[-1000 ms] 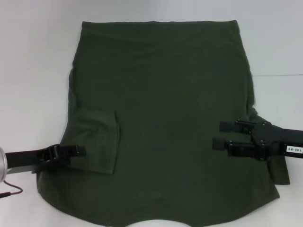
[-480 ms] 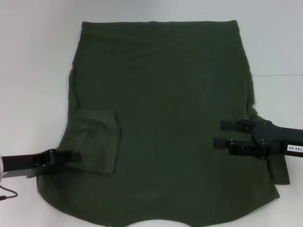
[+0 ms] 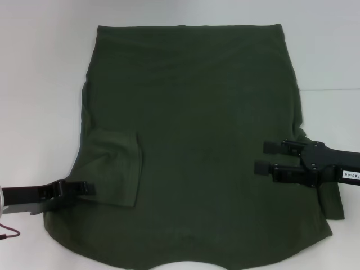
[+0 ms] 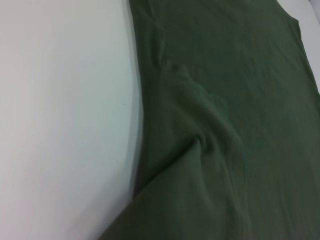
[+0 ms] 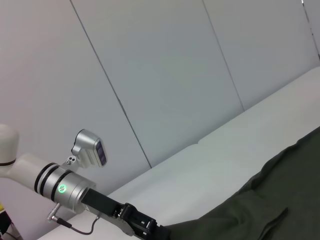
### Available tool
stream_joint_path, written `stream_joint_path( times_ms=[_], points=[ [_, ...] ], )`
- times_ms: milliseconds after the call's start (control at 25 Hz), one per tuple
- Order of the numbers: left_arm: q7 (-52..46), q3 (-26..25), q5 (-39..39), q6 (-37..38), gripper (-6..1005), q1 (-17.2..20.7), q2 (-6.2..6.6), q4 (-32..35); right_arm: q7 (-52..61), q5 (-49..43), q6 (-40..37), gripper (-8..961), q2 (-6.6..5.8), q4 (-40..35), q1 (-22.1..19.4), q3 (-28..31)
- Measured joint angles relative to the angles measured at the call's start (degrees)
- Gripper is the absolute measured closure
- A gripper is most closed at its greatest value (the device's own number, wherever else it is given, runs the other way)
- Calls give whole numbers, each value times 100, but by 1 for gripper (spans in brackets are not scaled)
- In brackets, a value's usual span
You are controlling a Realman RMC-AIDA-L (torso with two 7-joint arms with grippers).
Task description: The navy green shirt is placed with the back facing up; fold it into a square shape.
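Tool, left (image 3: pixel 84 188): positioned at roughly 8 o'clock on the tabletop (image 3: pixel 39 84), low over the folded-in left sleeve (image 3: pixel 112 169) of the navy green shirt (image 3: pixel 191 129); whether its jaws are parted or closed cannot be told from these views.

Tool, right (image 3: pixel 265 157): positioned at roughly 4 o'clock over the shirt's right side, jaws parted and empty, with the right sleeve (image 3: pixel 332 197) not yet folded in.

Shirt: spread flat across the middle of the tabletop, plain side up, hem toward 12 o'clock and collar toward 6 o'clock.

Step in hand, judged: folding of the right sleeve inward, to match the left. The sleeve is best gripped at its outer edge, lifted only enough to clear the body, carried toward 9 o'clock, and laid flat. The crease should be kept parallel to the side seam so that a square outline is obtained.
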Motion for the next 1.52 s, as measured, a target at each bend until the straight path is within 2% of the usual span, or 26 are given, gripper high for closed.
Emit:
stream_joint_path(
  times_ms=[1520],
  points=[
    [-38,44,125,-139,324,-94,18,-18,-28,0,-1,86,8,0,0,79]
  ],
)
